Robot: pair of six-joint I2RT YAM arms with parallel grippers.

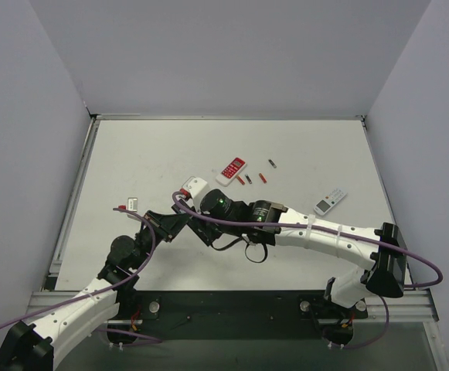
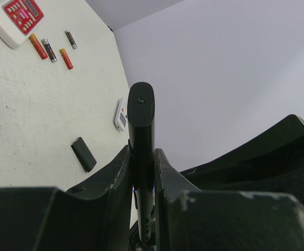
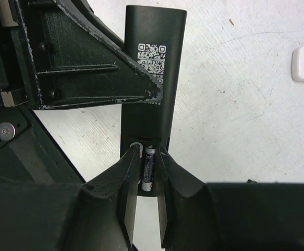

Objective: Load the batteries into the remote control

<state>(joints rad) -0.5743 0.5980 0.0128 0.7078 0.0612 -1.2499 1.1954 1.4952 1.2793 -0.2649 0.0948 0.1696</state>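
Where the two arms meet left of the table's (image 1: 301, 147) middle in the overhead view, four batteries (image 1: 247, 180) lie loose beyond them. From the left wrist, the left gripper (image 2: 142, 157) is clamped on the remote control (image 2: 141, 112), which is seen edge-on with its long axis pointing away from the camera. From the right wrist, the remote runs up the frame, QR label (image 3: 152, 57) facing the camera and open compartment (image 3: 141, 151) nearest. The right gripper (image 3: 148, 157) narrowly flanks a seated battery (image 3: 148, 168); I cannot tell whether it grips.

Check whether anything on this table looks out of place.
A small black plate, probably the battery cover, lies loose on the table, apart from the remote control clamped on edge in the left gripper. Four batteries lie loose by the red-and-white remote.
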